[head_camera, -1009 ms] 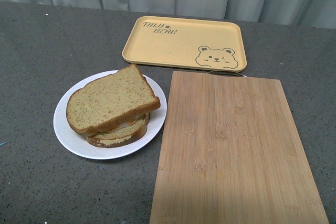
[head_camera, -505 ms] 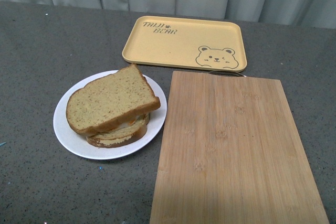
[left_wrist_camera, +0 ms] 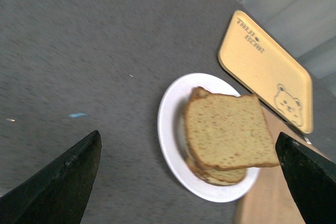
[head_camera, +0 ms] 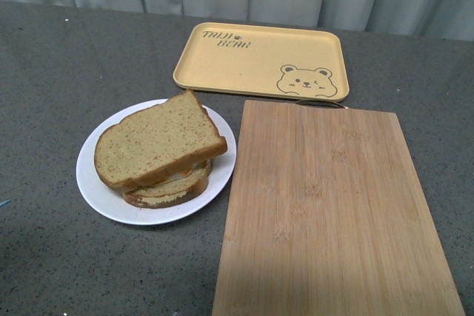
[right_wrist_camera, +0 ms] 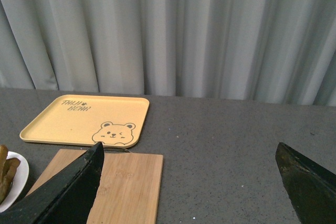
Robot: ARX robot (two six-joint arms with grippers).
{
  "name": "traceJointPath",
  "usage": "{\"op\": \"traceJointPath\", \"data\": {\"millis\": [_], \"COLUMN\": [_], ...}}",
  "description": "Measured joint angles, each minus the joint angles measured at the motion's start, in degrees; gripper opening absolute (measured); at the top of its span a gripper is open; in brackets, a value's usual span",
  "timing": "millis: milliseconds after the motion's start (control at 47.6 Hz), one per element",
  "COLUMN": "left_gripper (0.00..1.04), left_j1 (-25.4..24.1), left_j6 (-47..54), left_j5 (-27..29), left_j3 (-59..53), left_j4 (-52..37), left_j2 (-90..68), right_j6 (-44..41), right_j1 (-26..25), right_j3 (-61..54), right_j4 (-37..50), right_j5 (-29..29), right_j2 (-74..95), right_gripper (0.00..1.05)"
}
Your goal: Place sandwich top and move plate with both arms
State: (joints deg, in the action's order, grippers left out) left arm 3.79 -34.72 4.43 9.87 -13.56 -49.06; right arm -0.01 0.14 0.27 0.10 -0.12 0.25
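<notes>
The sandwich top (head_camera: 155, 140), a large speckled brown slice, lies tilted on smaller bread slices on the white plate (head_camera: 96, 186) at the table's left. In the left wrist view the same sandwich top (left_wrist_camera: 228, 131) and plate (left_wrist_camera: 169, 124) lie below and ahead of my open left gripper (left_wrist_camera: 189, 182), whose black fingers (left_wrist_camera: 63, 187) stand wide apart and hold nothing. My right gripper (right_wrist_camera: 189, 182) is open too, high above the dark table, with only a sliver of the plate (right_wrist_camera: 16, 182) at the picture's edge. Neither arm shows in the front view.
A bamboo cutting board (head_camera: 326, 212) lies right of the plate, touching or nearly touching its rim. A yellow bear tray (head_camera: 261, 60) sits behind both. Grey curtains (right_wrist_camera: 168, 30) hang behind the dark grey table (head_camera: 44, 72).
</notes>
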Motion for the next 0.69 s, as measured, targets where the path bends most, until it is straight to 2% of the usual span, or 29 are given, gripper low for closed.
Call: {"op": "traceJointPath", "data": {"millis": [168,273,399,547,694], "left_gripper": [0.98,0.98,0.98,0.98,0.98], "left_j1": [-3.15,-6.34,-8.17,-6.45,-6.34], "left_j6": [-10.86,-13.66,-17.81,-19.58,-19.65], "left_j5": [-8.41,-12.94,-16.65,-21.14,-21.18], "left_j3": [6.82,10.80,12.83,15.28,16.26], "left_j4": [-12.85,-15.61,-17.40,-17.57,-16.72], "left_j2": [-27.15,-41.72,-48.74,-54.25,-57.86], "right_j6": [-0.02,-0.02,-0.02,-0.02,-0.02], "right_j1": [0.00,0.00,0.00,0.00,0.00], "right_j3": [0.00,0.00,0.00,0.00,0.00], "right_j4": [0.00,0.00,0.00,0.00,0.00], "right_j5": [0.00,0.00,0.00,0.00,0.00], "right_j2": [0.00,0.00,0.00,0.00,0.00], "right_gripper": [0.95,0.95,0.95,0.95,0.95]}}
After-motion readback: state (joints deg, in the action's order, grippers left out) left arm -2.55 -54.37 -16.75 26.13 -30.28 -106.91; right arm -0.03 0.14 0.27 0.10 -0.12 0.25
